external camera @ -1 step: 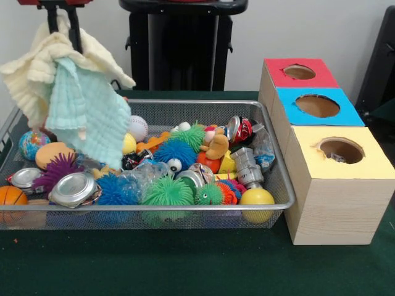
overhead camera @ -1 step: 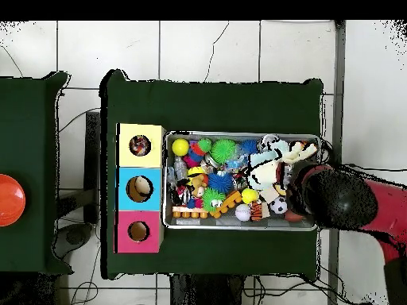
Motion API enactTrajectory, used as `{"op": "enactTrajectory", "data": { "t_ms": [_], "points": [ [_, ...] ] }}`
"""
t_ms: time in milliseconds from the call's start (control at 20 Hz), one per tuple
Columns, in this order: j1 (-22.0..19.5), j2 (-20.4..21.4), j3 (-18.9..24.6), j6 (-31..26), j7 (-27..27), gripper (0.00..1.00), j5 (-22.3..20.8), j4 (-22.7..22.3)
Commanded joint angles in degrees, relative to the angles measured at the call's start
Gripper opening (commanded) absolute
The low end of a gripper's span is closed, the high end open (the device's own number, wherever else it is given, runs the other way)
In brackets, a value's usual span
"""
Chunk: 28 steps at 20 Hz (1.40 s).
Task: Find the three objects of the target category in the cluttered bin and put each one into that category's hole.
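A pale wall point(external camera @ -1 step: 321, 31) rises behind the green-covered bench point(external camera @ -1 step: 185, 265), which stands on a white tiled floor point(overhead camera @ -1 step: 207, 52).

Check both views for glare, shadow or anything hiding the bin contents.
Front view: even light, small glints on the crushed cans; the cream and mint cloths hanging from the gripper hide the wire bin's back left corner. Overhead view: the arm covers the bin's right end; no strong shadows.

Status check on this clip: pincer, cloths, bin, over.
Pincer shut on two cloths, cream and mint, lifted above the bin's end farthest from the hole boxes. Balls, cans and toys fill the bin.
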<state>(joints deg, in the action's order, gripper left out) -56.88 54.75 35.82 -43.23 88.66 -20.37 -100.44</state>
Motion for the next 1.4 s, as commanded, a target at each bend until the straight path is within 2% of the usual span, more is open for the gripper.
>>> {"op": "enactTrajectory", "data": {
  "t_ms": [50,500,950,1400],
  "points": [
    [-2.1,-1.4,6.0,-8.7,-20.5,0.0,-3.3,6.7],
    [-3.9,1.3,8.1,-9.0,-19.8,0.0,-4.2,4.4],
    [-2.4,3.0,8.3,-8.5,-16.2,0.0,-4.6,2.3],
    [-1.3,6.5,8.1,-8.8,-14.1,0.0,-3.9,0.2]
  ]
}}
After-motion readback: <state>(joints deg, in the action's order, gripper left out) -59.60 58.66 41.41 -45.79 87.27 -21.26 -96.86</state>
